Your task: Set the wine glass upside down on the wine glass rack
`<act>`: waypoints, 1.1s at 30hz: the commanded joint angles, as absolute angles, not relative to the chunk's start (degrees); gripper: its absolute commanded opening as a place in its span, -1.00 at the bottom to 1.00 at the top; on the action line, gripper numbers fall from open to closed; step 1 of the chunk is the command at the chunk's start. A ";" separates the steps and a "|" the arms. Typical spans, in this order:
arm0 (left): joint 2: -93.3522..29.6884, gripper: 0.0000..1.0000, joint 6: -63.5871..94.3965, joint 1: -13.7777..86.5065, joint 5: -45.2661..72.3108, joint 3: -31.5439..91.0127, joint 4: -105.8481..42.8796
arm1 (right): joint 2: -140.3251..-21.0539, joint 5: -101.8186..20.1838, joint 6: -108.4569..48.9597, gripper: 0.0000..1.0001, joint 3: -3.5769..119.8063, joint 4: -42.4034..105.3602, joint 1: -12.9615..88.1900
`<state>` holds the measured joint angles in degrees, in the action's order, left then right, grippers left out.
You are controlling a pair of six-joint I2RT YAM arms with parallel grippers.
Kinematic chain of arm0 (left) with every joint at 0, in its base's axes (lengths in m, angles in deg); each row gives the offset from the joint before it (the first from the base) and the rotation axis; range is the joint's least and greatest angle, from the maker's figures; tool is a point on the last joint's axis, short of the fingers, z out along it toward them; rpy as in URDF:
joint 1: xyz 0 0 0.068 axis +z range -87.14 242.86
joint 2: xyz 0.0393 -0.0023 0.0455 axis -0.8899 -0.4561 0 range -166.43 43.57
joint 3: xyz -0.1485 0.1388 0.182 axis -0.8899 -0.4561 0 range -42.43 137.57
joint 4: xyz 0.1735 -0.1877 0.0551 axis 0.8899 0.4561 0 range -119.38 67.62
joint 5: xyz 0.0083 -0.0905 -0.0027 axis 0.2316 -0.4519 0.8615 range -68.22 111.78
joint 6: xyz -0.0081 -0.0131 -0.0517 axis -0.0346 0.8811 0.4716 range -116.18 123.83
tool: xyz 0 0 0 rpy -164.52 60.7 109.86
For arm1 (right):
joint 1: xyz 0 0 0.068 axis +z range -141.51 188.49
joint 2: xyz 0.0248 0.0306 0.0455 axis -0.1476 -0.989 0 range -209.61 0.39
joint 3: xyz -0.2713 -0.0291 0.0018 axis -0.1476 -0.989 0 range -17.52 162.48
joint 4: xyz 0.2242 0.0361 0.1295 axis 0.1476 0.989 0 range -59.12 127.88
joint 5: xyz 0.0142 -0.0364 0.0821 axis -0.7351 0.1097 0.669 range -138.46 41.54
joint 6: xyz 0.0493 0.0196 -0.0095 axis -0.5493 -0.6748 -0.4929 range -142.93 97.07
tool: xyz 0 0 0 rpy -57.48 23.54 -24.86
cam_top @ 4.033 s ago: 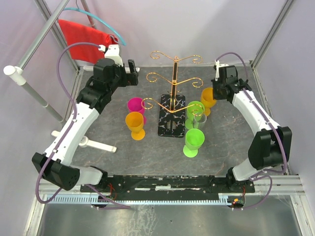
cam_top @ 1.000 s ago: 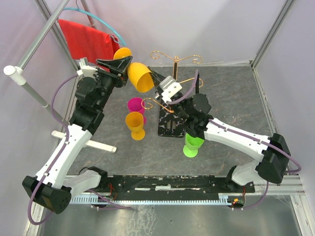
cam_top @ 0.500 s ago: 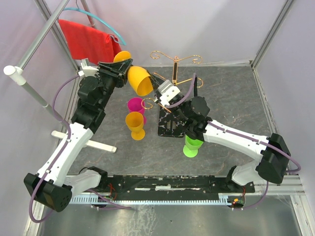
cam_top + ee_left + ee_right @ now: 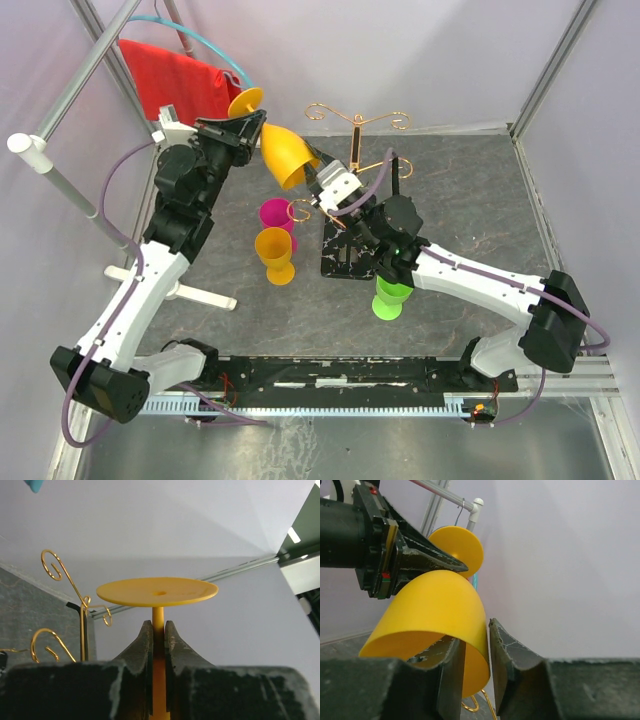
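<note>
Top view: the left gripper (image 4: pixel 252 130) holds the orange plastic wine glass (image 4: pixel 285 158) aloft, bowl-down and tilted, just beside the single gold wire wine glass rack (image 4: pixel 355 150), probably so its foot can slide onto an arm. Five more glasses stand on the grey table (image 4: pixel 480 210): one magenta goblet (image 4: pixel 275 213), one orange goblet (image 4: pixel 273 252), two green goblets and one clear one.

Left wrist view: its fingers (image 4: pixel 142 650) are clamped on the thin stem (image 4: pixel 158 625).

Right wrist view: the right gripper (image 4: pixel 476 645) has its jaws parted astride the bowl's rim, seemingly steadying it rather than pinching.
</note>
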<state>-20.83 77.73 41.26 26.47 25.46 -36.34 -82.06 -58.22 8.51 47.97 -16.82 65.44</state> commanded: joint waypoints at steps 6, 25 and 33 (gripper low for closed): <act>-26.49 -0.95 51.36 42.53 26.44 38.45 -32.64 | -77.40 -65.48 10.51 0.14 49.47 -9.24 66.01; -37.38 -0.95 15.14 48.53 10.38 28.38 -62.88 | -50.92 -79.63 7.81 0.79 41.68 20.04 66.04; -41.74 -0.95 7.84 48.54 10.78 20.44 -77.13 | -43.25 -80.19 6.62 0.81 37.90 26.66 65.99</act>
<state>-39.67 15.05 48.60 12.51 21.90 -63.18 -46.35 -79.00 8.16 38.69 22.94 65.76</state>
